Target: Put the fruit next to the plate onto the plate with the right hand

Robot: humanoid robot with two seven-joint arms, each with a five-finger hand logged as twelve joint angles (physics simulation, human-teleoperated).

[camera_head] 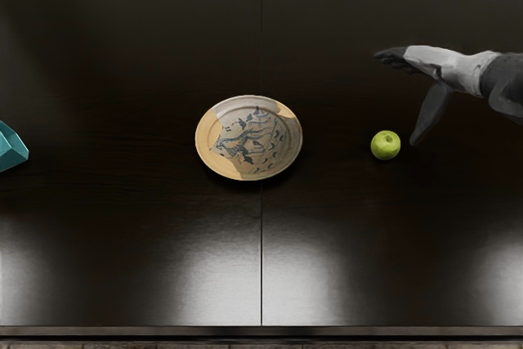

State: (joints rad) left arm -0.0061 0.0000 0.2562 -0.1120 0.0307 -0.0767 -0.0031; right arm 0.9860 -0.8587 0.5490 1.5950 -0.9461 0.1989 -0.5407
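Right hand point(435, 71), spread and empty, hangs at the apple's point(386, 145) one o'clock, one finger point(429, 112) angled down just beside it.

Far left of the plate point(209, 131), a teal object point(11, 146) is cut by the picture's edge, so its kind cannot be told. Right of the plate, the right arm point(505, 79) runs off the frame.

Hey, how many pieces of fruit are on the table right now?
1. A green apple sits on the table, right of the plate and apart from it, near the right hand. None looks hidden.
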